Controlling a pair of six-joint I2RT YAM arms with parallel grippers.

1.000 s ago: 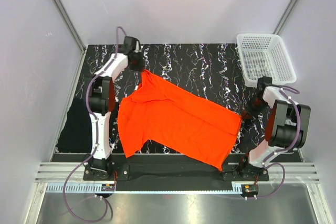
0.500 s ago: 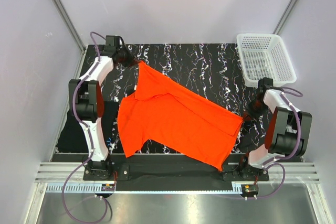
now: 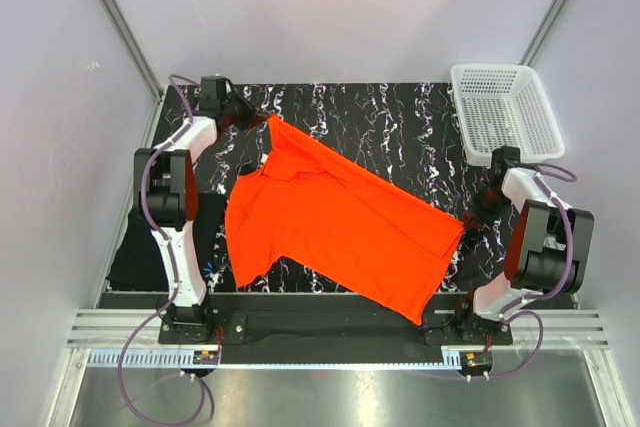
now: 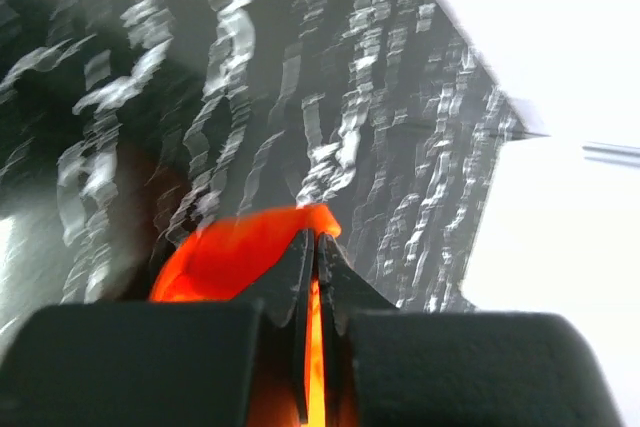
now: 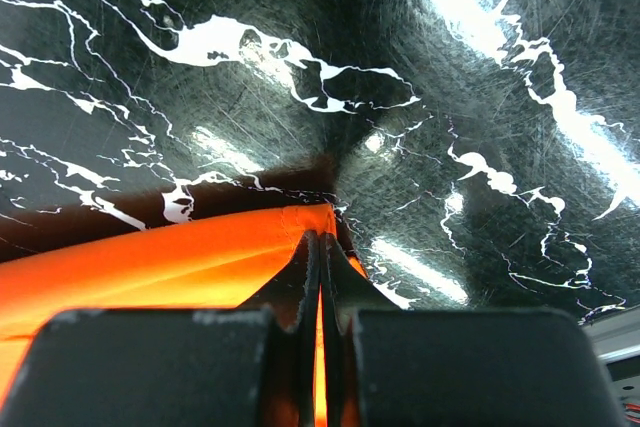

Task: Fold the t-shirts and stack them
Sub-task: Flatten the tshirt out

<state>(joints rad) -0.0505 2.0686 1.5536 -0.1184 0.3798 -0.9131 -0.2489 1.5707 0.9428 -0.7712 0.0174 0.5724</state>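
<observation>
Item 1. My left claw [image 4: 312,239]: closed, pinching a corner of the orange-red t-shirt [image 3: 340,227] over the far left of the marbled mat [image 3: 400,122]; cloth showed between the jaws.
Item 2. My right claw [image 5: 318,239]: closed on the opposite corner of that shirt, low over the mat's right side.
Item 3. The orange-red t-shirt: lay spread slantwise across the mat between both claws, its near corner reaching past the mat's front edge.
Item 4. One black t-shirt [image 3: 135,242]: a folded rectangle, lay on the mat's near left corner beside my left arm.
Item 5. One white mesh basket [image 3: 490,68]: stood at the far right corner, apart from both shirts; only its mesh floor showed inside.
</observation>
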